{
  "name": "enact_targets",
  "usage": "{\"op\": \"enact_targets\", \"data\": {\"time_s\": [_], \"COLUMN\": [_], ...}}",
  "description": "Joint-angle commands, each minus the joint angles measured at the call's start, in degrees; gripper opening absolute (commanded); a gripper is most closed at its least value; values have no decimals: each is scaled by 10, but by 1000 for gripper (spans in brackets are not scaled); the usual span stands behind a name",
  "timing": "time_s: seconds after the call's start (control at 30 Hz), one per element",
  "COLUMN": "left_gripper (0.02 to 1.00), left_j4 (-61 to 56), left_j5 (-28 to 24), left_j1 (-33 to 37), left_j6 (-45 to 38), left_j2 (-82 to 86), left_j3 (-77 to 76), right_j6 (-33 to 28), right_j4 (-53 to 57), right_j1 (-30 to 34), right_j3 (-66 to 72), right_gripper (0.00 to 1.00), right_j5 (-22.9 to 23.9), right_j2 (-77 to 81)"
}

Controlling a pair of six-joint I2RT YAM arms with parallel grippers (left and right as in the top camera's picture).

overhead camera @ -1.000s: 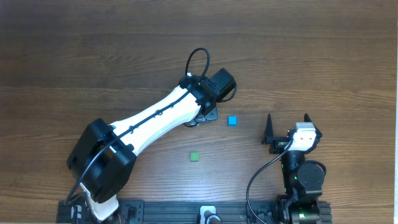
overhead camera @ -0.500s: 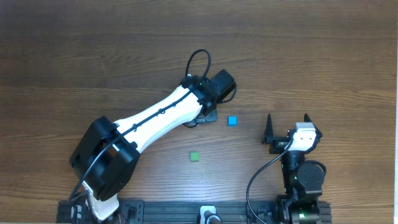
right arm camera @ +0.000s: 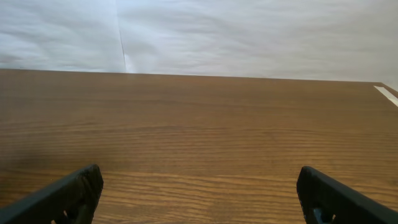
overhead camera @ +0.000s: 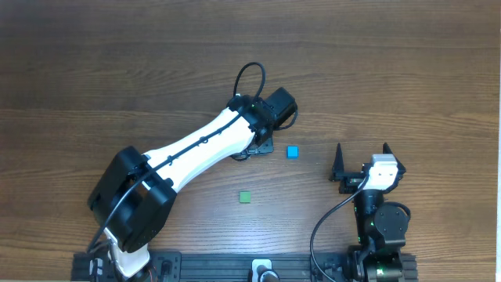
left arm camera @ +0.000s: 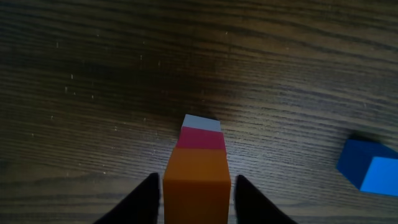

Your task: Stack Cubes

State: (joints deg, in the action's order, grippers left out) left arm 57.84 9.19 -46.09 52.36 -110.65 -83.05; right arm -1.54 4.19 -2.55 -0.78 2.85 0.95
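Observation:
An orange cube (left arm camera: 196,180) sits on top of a pink cube (left arm camera: 200,138), with a pale cube (left arm camera: 201,122) at the bottom of the stack. My left gripper (left arm camera: 197,198) is directly over this stack, its fingers (left arm camera: 144,200) opening on both sides of the orange cube. From above, the left gripper (overhead camera: 262,143) hides the stack near the table's middle. A blue cube (overhead camera: 292,152) (left arm camera: 370,168) lies just right of the stack. A green cube (overhead camera: 245,197) lies nearer the bases. My right gripper (overhead camera: 362,160) (right arm camera: 202,202) stands open and empty at the right.
The wooden table (overhead camera: 117,63) is bare all around the cubes. A white wall (right arm camera: 249,37) rises beyond the far edge in the right wrist view.
The left arm's shoulder and elbow shifted slightly a second ago and have been still since. The cubes and the right arm have not moved.

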Motion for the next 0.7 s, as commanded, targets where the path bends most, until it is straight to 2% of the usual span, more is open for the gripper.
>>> {"op": "enact_targets", "data": {"time_s": [0.03,0.13,0.27,0.43,0.7], "left_gripper": [457,503,770,998,998], "left_j4": [2,0,-16,-65,-97], "left_j5": [-1,-1,18,43,84], "left_j1": [4,4,6,42,156], "left_j6": [4,4,4,4,-33], "left_j2": [-9,-9,5,48,147], "left_j3": [-2,-2,-2,-2,-2], "right_j6": [2,2,2,2,2], "right_j4": [-1,-1,-1,-1,-1], "right_j1": [4,4,4,4,4], "right_j3": [5,5,5,5,5], "right_gripper": [993,993,993,991,991], "right_j5": [-7,-7,-7,-7,-7], "right_j2": [0,0,0,0,0]}}
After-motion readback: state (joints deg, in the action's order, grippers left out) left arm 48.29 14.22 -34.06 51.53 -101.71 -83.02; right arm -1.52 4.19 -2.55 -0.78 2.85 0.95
